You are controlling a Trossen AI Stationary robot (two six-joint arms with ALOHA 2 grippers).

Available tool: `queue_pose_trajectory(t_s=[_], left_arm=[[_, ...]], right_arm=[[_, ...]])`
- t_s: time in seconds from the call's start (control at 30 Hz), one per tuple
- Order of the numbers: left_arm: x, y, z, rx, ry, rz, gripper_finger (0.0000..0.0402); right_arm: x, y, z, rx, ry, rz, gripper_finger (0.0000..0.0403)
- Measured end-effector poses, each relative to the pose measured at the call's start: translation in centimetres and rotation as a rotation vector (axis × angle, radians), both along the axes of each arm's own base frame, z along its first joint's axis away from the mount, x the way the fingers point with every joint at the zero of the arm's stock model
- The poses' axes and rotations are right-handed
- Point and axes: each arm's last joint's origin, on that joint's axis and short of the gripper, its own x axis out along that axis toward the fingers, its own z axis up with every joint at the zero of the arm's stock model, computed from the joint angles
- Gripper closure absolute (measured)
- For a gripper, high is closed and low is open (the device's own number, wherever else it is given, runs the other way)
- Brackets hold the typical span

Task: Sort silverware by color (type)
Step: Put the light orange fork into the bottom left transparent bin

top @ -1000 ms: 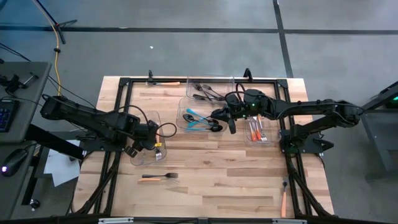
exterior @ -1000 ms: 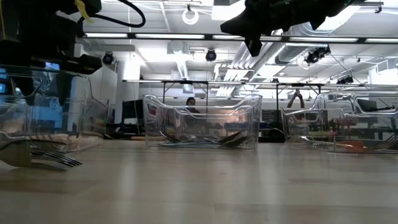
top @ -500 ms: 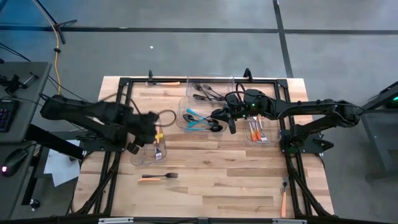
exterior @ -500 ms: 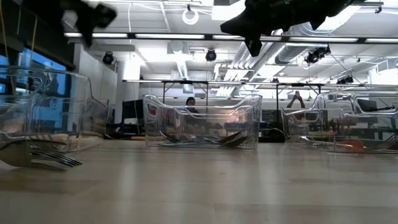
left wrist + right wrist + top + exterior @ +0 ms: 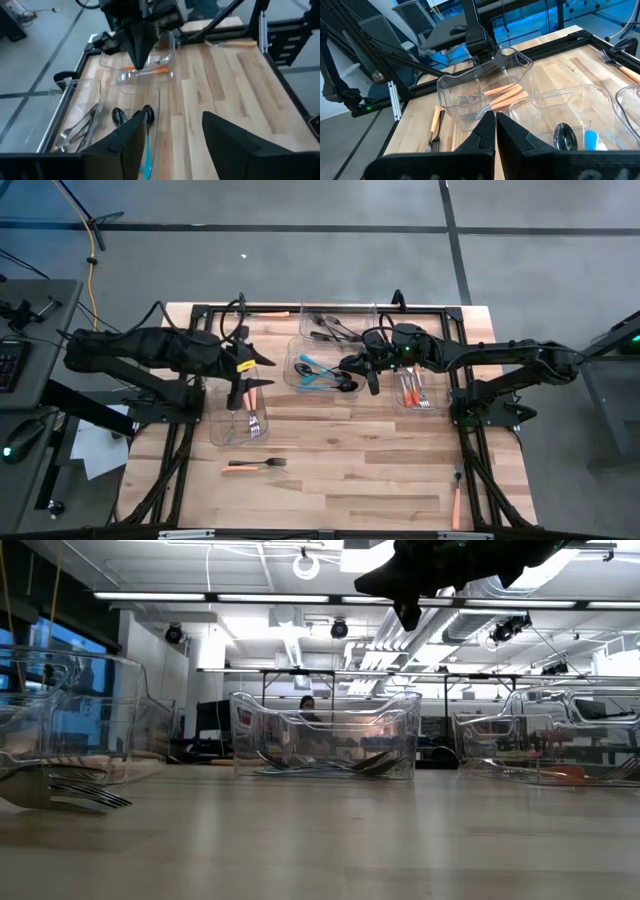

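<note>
A: From above, where is the silverware around the middle bin (image 5: 322, 370)?

B: Teal spoons (image 5: 312, 372) lie inside it, lengthwise across the counter (image 5: 330, 460). An orange fork (image 5: 255, 464) lies well nearer the front edge, tines toward the right, open wood around it.

A: The tools?

B: Left tool (image 5: 240, 380) wide and empty beside that bin; right tool (image 5: 372, 382) pinched shut at its other side.

A: Left wrist view?

B: Fingers (image 5: 125, 140) parted beside that bin's spoons.

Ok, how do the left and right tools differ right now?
The left tool is open, with a wide gap between its fingers; the right tool is shut, fingers pressed together. The left tool is above the left bin, while the right tool hangs between the middle bin and the right bin. Shared: neither shows anything in its grip, and both are raised off the table.
</note>
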Motion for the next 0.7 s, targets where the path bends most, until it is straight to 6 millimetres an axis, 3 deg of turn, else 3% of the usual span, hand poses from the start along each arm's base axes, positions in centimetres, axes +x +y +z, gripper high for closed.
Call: queue_pose_trajectory(t_s=[0.13, 0.27, 0.53, 0.7], left_arm=[[0.6, -0.1, -0.4, -0.041, -0.065, 0.009, 0.0216], [0.6, -0.2, -1.7, -0.124, -0.275, -0.003, 0.0216], [-2.2, 1.3, -5.4, -0.157, -0.583, 0.139, 0.0216], [-3.0, 2.3, -7.1, -0.274, -0.701, 0.188, 0.0216]], right_arm=[[0.0, 0.0, 0.0, 0.0, 0.0, 0.0, 0.0403], [0.0, 0.0, 0.0, 0.0, 0.0, 0.0, 0.0403], [0.1, 0.5, 0.0, 0.005, 0.0, 0.017, 0.0403], [0.1, 0.8, 0.0, -0.027, -0.003, 0.037, 0.0403]])
